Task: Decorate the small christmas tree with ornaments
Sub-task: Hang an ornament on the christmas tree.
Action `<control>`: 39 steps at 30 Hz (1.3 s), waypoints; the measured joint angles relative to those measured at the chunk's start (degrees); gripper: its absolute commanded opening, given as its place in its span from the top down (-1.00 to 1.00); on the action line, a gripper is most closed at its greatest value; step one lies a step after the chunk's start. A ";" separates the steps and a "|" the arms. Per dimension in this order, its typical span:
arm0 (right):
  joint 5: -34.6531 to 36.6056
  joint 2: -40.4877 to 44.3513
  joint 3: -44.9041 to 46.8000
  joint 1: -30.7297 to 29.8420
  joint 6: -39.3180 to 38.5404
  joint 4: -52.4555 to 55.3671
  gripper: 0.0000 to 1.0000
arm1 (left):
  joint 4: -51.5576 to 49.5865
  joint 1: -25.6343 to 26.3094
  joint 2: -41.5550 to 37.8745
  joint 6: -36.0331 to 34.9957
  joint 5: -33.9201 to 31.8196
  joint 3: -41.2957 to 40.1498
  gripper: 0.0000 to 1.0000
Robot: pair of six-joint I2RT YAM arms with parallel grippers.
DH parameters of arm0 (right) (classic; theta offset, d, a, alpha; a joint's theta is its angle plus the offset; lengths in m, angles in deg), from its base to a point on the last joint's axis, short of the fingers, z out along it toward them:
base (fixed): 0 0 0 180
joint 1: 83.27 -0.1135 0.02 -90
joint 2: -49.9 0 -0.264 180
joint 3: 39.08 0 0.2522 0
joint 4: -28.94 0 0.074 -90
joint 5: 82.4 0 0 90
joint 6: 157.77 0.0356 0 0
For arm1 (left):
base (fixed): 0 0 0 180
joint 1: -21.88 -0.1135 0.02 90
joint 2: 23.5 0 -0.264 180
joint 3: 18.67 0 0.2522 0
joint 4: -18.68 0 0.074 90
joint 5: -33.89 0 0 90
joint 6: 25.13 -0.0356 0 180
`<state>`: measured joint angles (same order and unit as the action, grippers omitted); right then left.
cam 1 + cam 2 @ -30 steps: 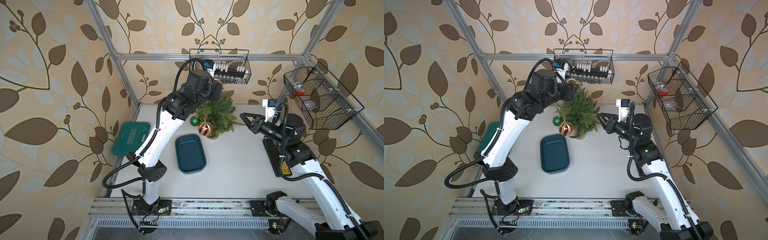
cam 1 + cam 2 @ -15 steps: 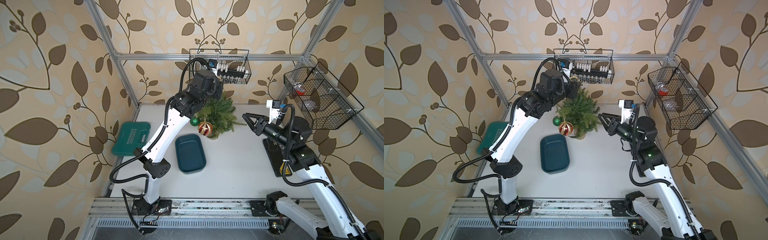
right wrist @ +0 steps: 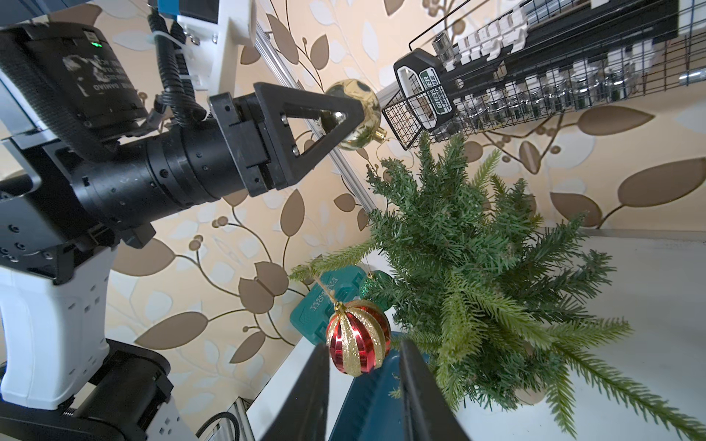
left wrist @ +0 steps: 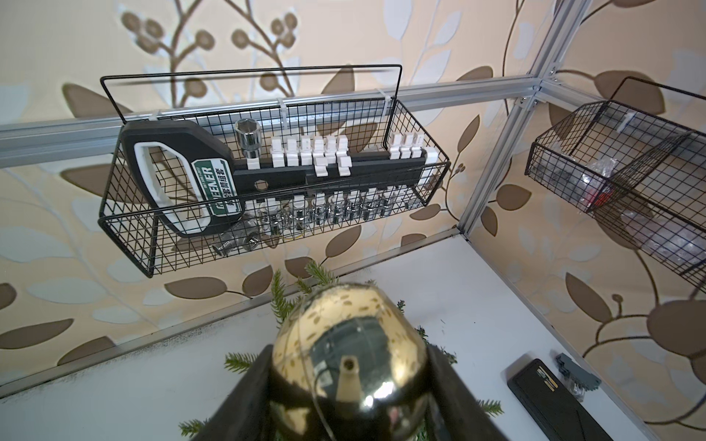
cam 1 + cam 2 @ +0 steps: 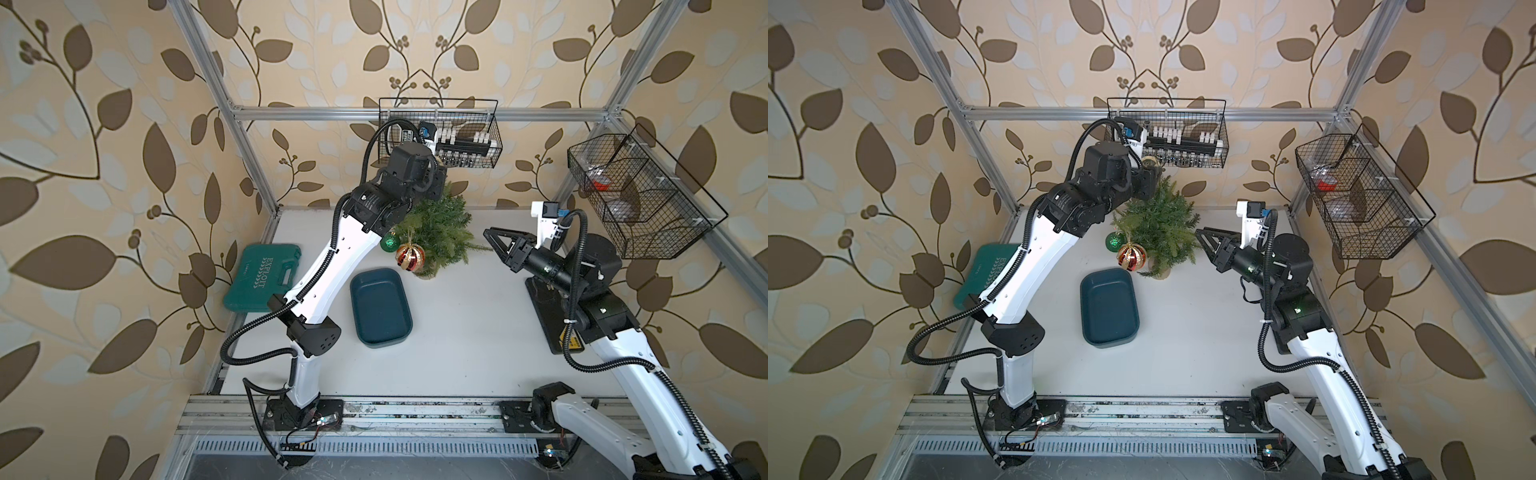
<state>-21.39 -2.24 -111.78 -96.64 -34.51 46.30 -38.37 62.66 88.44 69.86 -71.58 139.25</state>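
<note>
The small christmas tree [image 5: 440, 232] [image 5: 1158, 228] stands at the back of the table. Of the ornaments, a glittery green bauble [image 5: 389, 242] [image 3: 376, 284] and a red and gold striped one [image 5: 410, 257] [image 3: 357, 336] hang on its left side. My left gripper [image 4: 349, 362] [image 3: 351, 114] is shut on the shiny gold bauble [image 4: 344, 324] [image 5: 1151, 163], held above the tree's top, near the back basket. My right gripper [image 5: 490, 237] [image 3: 363, 347] stands open to the right of the tree, pointing at it, with nothing held.
A dark blue tray [image 5: 380, 305] lies in front of the tree. A green tool case [image 5: 262, 276] leans at the left edge. A wire basket of sockets [image 5: 440, 133] hangs on the back rail, another wire basket [image 5: 640, 199] on the right wall.
My left gripper has moved the gold bauble a little further back and right, above the treetop. The right arm has shifted slightly to the right and stays open.
</note>
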 measured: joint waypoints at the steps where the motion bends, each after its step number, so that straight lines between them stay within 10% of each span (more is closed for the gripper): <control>1: 0.00 0.00 0.02 0.00 0.00 0.00 0.38 | -0.09 0.00 0.00 0.04 0.04 -0.07 -0.09; 39: 0.00 -0.39 2.34 0.00 1.07 -1.31 0.38 | -0.22 0.07 -4.11 2.73 4.81 -5.77 -0.06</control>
<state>-21.39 -2.63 -109.44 -96.64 -33.44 44.99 -38.59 62.72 84.33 72.60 -66.77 133.48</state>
